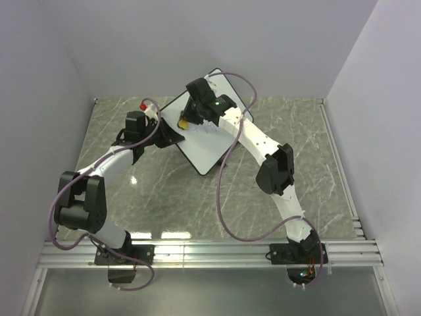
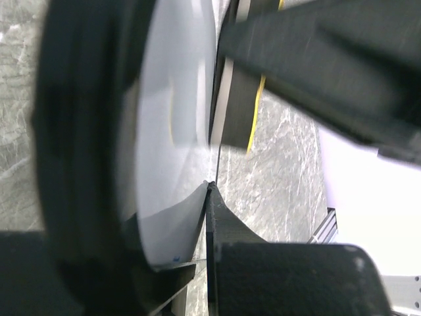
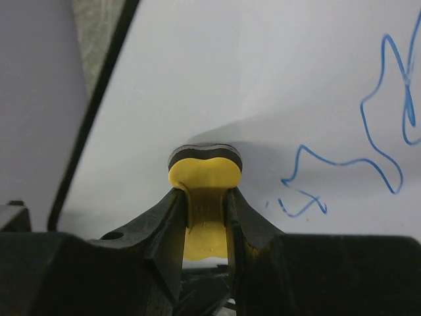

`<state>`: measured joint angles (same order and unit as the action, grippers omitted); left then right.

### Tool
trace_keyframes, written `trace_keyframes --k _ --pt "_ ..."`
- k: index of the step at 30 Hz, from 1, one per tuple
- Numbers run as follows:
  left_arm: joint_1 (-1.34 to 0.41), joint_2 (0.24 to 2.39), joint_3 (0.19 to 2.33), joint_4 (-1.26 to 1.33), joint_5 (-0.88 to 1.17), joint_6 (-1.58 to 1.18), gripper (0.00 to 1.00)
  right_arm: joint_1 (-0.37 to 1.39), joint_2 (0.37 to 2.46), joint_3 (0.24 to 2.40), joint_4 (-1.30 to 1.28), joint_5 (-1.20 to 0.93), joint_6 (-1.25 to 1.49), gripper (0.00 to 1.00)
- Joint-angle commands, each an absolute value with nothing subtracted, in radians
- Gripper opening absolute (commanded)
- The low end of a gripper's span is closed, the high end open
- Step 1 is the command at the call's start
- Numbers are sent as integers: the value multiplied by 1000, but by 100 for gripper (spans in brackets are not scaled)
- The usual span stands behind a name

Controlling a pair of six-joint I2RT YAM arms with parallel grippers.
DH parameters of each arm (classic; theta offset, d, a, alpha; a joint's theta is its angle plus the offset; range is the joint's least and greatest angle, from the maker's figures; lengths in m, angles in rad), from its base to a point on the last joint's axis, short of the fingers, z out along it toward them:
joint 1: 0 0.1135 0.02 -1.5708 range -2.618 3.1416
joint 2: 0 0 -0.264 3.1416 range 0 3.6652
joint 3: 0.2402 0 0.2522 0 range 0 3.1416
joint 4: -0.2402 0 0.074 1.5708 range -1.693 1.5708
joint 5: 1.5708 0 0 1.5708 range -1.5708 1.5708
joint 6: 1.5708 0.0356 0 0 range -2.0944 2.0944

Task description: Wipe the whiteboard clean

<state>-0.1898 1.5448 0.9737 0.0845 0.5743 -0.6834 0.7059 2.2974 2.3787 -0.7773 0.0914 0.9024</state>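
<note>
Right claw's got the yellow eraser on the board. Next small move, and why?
Probably sweep the right claw toward the blue scribble, yellow eraser kept pressed down. Its pad seems to sit on a clean patch of the whiteboard; the scribble, rightward in the wrist view, is unerased. The left claw clamps the board's edge, so it should hold steady.

A grey-green, marble-patterned table top (image 1: 177, 204) carries everything. Ribbed aluminium rails (image 1: 217, 253) run along its near edge, behind both grippers, and a similar strip runs down the side outboard of the right arm. A large flat white rectangular whiteboard (image 1: 204, 151) with a thin black rim is above it, turned corner-on. It reaches from the left gripper (image 1: 164, 136) across under the right gripper (image 1: 186, 122) and beyond. It does not lie flat on the table top: its edge is held up in the left gripper. Just beyond the left gripper, on its outer side, is a small red thing (image 1: 144, 105), too small to identify.
</note>
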Motion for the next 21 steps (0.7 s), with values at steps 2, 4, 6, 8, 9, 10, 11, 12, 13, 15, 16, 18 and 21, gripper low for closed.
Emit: trace_keyframes --k 2,4,6,8,9,10,11,12,13,15,16,18,21 --pt "-216 1500 988 -49 563 -575 0 669 2329 2385 -624 43 974 0" --pt "-216 1494 994 -63 554 -572 0 654 2338 2379 -646 52 948 0" --pt "-216 1494 1011 -77 551 -566 0 652 2333 2329 -693 86 917 0" --pt "-216 1496 1022 -95 543 -561 0 652 2312 2227 -750 112 873 0" --pt "-216 1497 1032 -97 540 -557 0 650 2301 2183 -764 129 858 0" --pt "-216 1499 1037 -106 537 -555 0 652 2271 2134 -778 158 832 0" --pt "-216 1500 1042 -109 534 -557 0 653 2249 2023 -781 169 822 0" --pt "-216 1500 1043 -107 532 -555 0 655 2228 1963 -773 175 815 0" --pt "-216 1499 1042 -107 532 -557 0 655 2183 1904 -759 175 798 0" --pt "-216 1499 1037 -101 532 -557 0 663 2148 1761 -718 172 793 0" --pt "-218 1500 1034 -97 532 -555 0 666 2129 1717 -700 157 795 0" --pt "-216 1499 1028 -98 534 -551 0 667 2138 1729 -698 146 807 0" --pt "-216 1499 1016 -100 538 -545 0 667 2205 1941 -759 121 818 0"
